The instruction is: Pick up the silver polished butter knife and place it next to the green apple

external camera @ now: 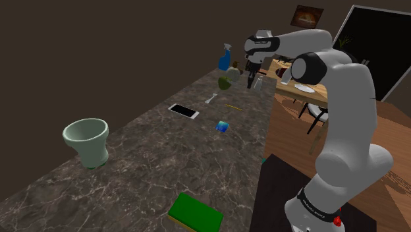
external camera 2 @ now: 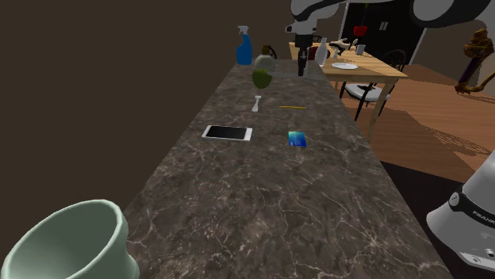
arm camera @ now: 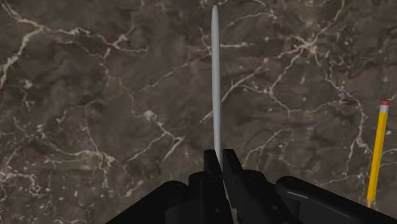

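My black gripper (arm camera: 220, 159) is shut on the silver butter knife (arm camera: 215, 76). The knife sticks out from between the fingers, edge-on, over the dark marble counter (arm camera: 95, 95). In the shoulder view the gripper (external camera: 252, 80) hangs above the far end of the counter, just right of the olive-green apple (external camera: 224, 84). The second exterior view has the gripper (external camera 2: 302, 67) right of and beyond the apple (external camera 2: 262, 78).
A yellow pencil (arm camera: 378, 153) lies on the counter near the gripper, with a small white object (external camera: 211, 99) close by. Nearer lie a phone (external camera: 184, 111) and a small blue item (external camera: 223, 126). A blue spray bottle (external camera: 225, 57), a pale green pot (external camera: 87, 140) and a green block (external camera: 194, 214) also stand here.
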Tool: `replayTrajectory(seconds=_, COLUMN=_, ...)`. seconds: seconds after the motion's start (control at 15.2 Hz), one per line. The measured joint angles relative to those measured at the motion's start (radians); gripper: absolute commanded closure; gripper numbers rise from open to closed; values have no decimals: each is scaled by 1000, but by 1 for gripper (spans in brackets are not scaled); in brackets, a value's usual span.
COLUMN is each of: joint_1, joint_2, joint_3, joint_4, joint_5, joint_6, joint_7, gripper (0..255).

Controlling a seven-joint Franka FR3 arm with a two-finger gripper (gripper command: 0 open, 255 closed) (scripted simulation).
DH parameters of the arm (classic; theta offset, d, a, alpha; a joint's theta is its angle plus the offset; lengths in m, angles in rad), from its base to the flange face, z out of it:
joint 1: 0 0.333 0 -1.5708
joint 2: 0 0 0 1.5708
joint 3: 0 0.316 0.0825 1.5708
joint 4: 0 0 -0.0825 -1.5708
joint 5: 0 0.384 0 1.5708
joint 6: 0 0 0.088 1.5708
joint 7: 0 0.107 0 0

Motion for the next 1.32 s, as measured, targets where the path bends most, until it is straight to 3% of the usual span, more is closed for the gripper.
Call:
replayTrajectory(seconds=0.59, joint_1=4, joint_2=16, joint_3=2, joint_4=-86, joint_5=4, joint_6=107, joint_7=0, gripper=255)
replayTrajectory(seconds=1.06, joint_1=5, joint_2=15, joint_3=3, joint_4=-92, joint_5=4, joint_6=117, joint_7=0, gripper=255)
replayTrajectory(seconds=1.12, joint_1=5, joint_2=15, joint_3=3, joint_4=-92, joint_5=4, joint_6=117, joint_7=0, gripper=0)
replayTrajectory(seconds=1.32, joint_1=4, joint_2=19, joint_3=3, joint_4=-97, joint_5=4, joint_6=116, joint_7=-1, gripper=0)
